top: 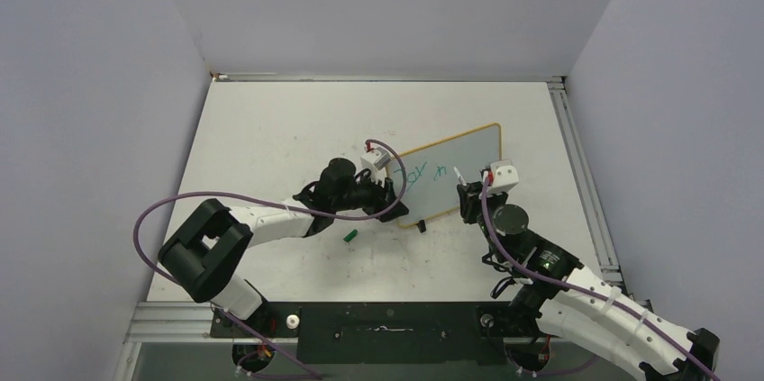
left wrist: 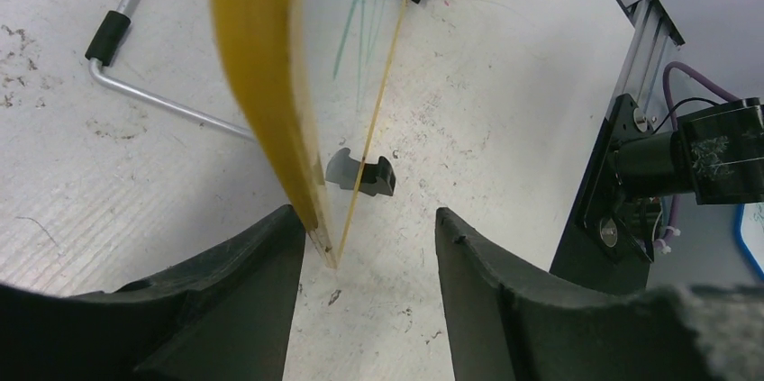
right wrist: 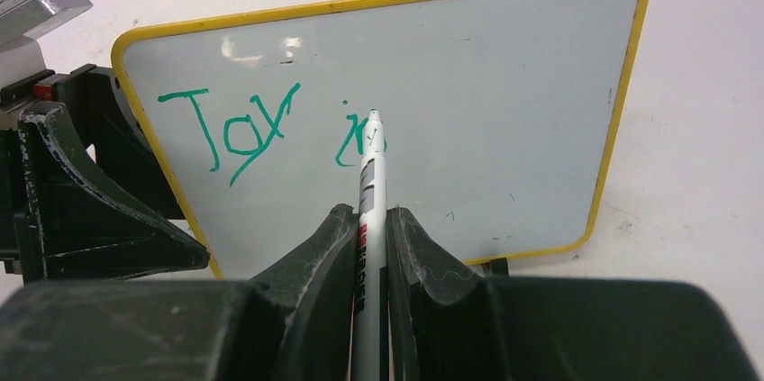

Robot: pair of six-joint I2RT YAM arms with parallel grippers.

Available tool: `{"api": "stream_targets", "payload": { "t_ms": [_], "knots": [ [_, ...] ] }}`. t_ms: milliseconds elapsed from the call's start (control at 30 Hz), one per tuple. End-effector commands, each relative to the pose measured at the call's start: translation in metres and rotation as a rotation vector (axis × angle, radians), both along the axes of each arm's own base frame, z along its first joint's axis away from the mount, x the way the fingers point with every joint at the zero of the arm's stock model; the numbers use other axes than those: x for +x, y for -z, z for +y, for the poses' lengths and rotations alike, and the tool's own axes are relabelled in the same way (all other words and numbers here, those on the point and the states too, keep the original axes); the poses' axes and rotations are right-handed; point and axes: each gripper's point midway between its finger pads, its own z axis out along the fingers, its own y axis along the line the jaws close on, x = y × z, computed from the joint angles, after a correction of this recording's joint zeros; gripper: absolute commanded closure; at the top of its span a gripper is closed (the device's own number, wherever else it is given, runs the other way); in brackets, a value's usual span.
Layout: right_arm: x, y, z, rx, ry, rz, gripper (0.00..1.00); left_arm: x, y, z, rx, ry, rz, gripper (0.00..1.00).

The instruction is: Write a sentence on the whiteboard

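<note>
On the white table (top: 288, 129), just left of a small rectangular whiteboard (top: 468, 154) with rounded corners and a thin yellow rim, a little green marker cap (top: 350, 237) lies near the left arm. At the whiteboard's left edge the black left fingers (left wrist: 243, 300) stand released, spread to either side of the yellow rim. The rim runs close along one finger, and a clear gap shows at the other. The whiteboard stands on edge near the middle of the table, propped on two small black feet (left wrist: 362, 174), its written face turned toward the arms. Across its left half runs the sentence (right wrist: 241, 136) in teal-green handwriting, reading "Joy in". The tip of a slim white marker pen (right wrist: 371, 192) hovers near the word "in", just short of the surface. In front of the whiteboard's right half, the black right fingers (right wrist: 311, 277) are clenched on that marker pen's barrel, holding it pointed at the whiteboard.
</note>
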Motion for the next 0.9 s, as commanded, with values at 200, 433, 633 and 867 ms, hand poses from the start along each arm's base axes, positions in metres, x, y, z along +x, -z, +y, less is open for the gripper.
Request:
{"api": "stream_targets", "payload": {
  "t_ms": [200, 433, 633, 867],
  "knots": [
    [0.001, -0.027, 0.013, 0.055, -0.046, -0.037, 0.95, -0.001, -0.005, -0.009, -0.102, 0.019, -0.044, 0.87],
    [0.0, -0.028, 0.014, 0.052, -0.052, -0.033, 0.95, -0.016, -0.001, -0.001, -0.106, 0.076, -0.043, 1.0],
    [0.0, -0.023, 0.017, 0.043, -0.064, -0.02, 0.95, -0.028, 0.001, 0.014, -0.088, 0.102, -0.048, 1.0],
    [-0.003, -0.013, 0.026, 0.034, -0.109, 0.01, 0.95, -0.038, 0.004, 0.033, -0.017, 0.132, -0.043, 1.0]
  ]
}}
